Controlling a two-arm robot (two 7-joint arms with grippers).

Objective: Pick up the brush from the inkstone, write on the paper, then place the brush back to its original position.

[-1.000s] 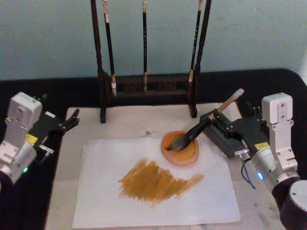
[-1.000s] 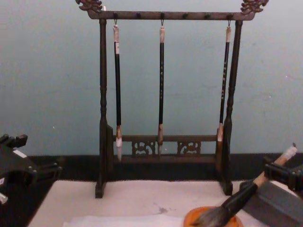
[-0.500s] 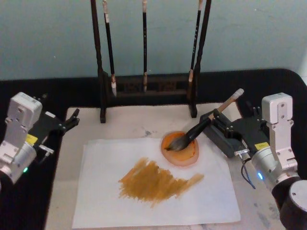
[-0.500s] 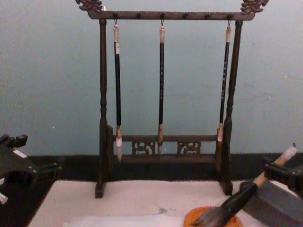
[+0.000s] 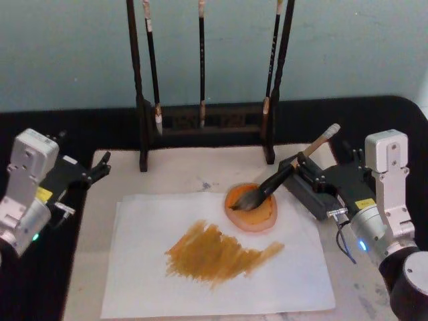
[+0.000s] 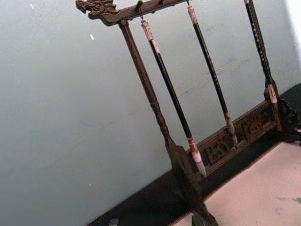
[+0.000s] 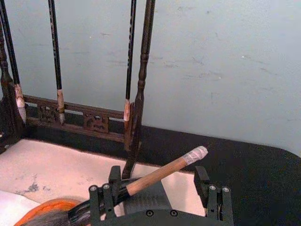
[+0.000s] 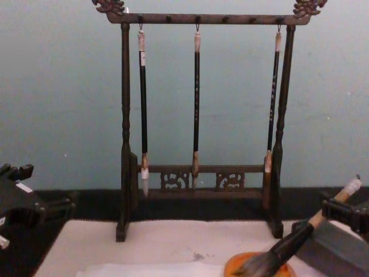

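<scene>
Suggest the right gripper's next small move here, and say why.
Probably back the right gripper away from the brush: its fingers stand open either side of the handle, the bristles rest in the orange dish, and the paper already carries a broad ochre stroke. Left gripper sits parked.

Right arm reaches in from the tabletop's right edge, wrist housing upright, forearm angled toward the centre. Right gripper (image 5: 313, 175) sits low near the right edge, its fingers (image 7: 101, 198) spread apart and not clamped on anything.

Left arm rests at the tabletop's left edge, wrist housing tilted, pointing toward the far side. Left gripper (image 5: 99, 165) hangs just over the mat's far-left corner, fingers wide open, holding nothing.
</scene>
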